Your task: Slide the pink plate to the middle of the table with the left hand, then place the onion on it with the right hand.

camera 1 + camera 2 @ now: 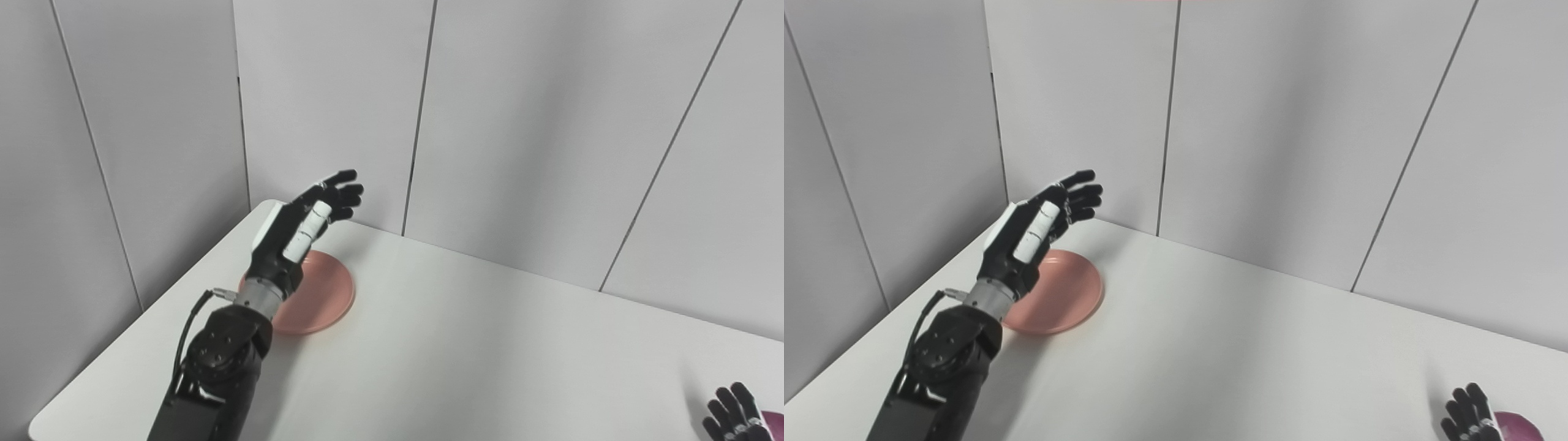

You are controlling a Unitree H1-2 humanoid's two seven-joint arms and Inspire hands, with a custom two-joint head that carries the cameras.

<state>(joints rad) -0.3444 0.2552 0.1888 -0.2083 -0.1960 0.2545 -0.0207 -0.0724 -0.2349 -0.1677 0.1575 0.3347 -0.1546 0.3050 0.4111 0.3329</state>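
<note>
A salmon-pink plate (321,293) lies on a plain white tabletop (465,343), backed by pale grey wall panels (527,122) divided by thin dark seams. The left hand (300,229) is black with white plates along its back and thumb, above a silver wrist ring and matte black forearm. The right hand (1469,421) shows black fingers (1456,407) beside a deep purple onion (1519,425).

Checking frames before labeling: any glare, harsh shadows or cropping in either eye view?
Left eye view: soft even light, no glare; the left hand casts a faint shadow beside the pink plate; the right hand is cut off at the corner. Right eye view: same light; the onion is cropped by the bottom edge.
</note>
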